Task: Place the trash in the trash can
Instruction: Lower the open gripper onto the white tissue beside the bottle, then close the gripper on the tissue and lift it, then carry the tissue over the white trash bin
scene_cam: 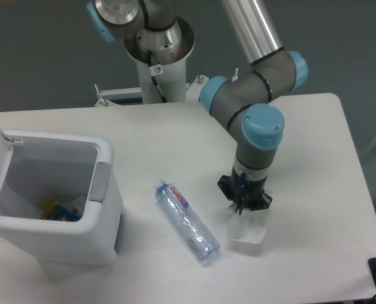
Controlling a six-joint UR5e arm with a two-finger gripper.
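One end effector (243, 208) pinches the top of the wrapper (247, 233), fingers pressed together. Bottle (187, 221) lies on the table (314, 190). Bin (55, 196) lid open.

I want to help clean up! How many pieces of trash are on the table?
1: a clear plastic bottle lying beside the white bin; a crumpled translucent wrapper hangs from the gripper.

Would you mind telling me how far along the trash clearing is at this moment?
Early. The trash can stands open with some colourful scraps inside. The gripper looks pinched shut on the plastic wrapper, and the wrapper hangs from it, off the table. The bottle lies untouched nearby. Both items have yet to go in.
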